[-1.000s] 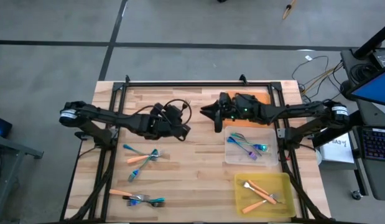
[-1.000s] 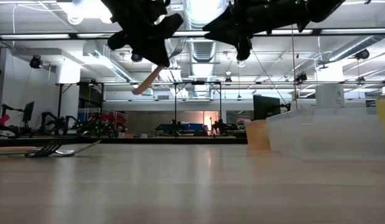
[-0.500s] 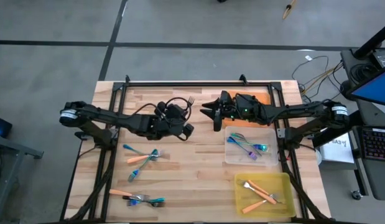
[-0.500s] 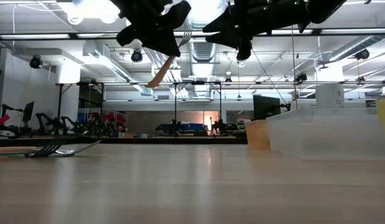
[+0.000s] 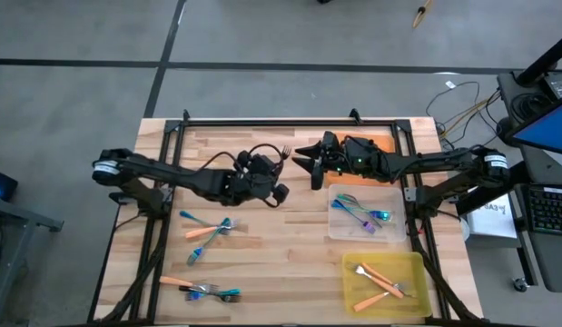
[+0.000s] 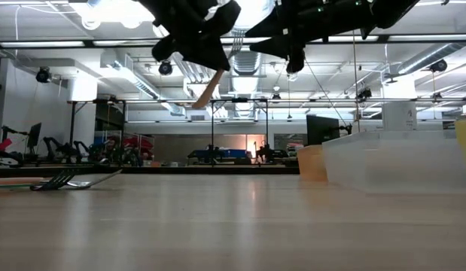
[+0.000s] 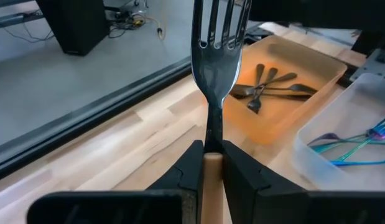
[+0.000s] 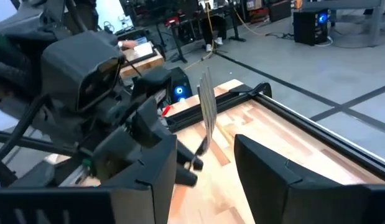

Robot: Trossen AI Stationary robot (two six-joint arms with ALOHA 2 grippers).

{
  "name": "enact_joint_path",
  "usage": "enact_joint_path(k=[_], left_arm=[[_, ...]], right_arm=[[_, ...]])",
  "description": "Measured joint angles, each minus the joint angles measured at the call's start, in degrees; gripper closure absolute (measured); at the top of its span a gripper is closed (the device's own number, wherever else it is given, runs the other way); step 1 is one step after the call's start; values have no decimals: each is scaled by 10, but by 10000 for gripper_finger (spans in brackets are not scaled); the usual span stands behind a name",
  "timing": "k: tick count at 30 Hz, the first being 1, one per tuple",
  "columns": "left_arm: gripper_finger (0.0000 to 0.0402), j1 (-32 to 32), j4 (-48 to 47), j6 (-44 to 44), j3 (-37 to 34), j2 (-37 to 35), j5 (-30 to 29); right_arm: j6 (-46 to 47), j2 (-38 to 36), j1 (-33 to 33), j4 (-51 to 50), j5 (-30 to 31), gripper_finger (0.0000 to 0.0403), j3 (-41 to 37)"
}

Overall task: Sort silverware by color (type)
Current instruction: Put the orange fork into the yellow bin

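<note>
1. Worktop (image 5: pixel 290 245) carries three trays: orange tray (image 5: pixel 379 143) with dark forks, clear tray (image 5: pixel 340 227) with blue ones, yellow tray (image 5: pixel 353 295) with orange ones; about seven forks lie loose near my left arm.
2. My left gripper (image 5: pixel 273 174) is clamped on one orange-handled fork (image 7: pixel 215 56), held upright above mid-worktop.
3. My right gripper (image 5: pixel 305 160) stands parted just beside its tines, nearer than any tray.

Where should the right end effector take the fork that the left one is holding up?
Take the fork at its bare metal neck, just above the left end effector, which is shut on the handle. The tines point up and the stem stands upright, so that narrow stretch is probably free. Bring the open right end effector in level from its own side.
</note>
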Motion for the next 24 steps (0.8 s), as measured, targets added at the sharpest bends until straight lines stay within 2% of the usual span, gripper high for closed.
enact_joint_path(k=[4,17,21,24], left_arm=[[376,0,23,8,2,15,3],[375,0,38,51,55,54,15],[375,0,37,50,56,60,15],[375,0,38,47,51,59,14]], right_arm=[[2,0,0,0,25,259,0],[-3,0,0,-1,50,280,0],[-9,0,0,-3,55,309,0],[-10,0,0,-6,55,350,1]])
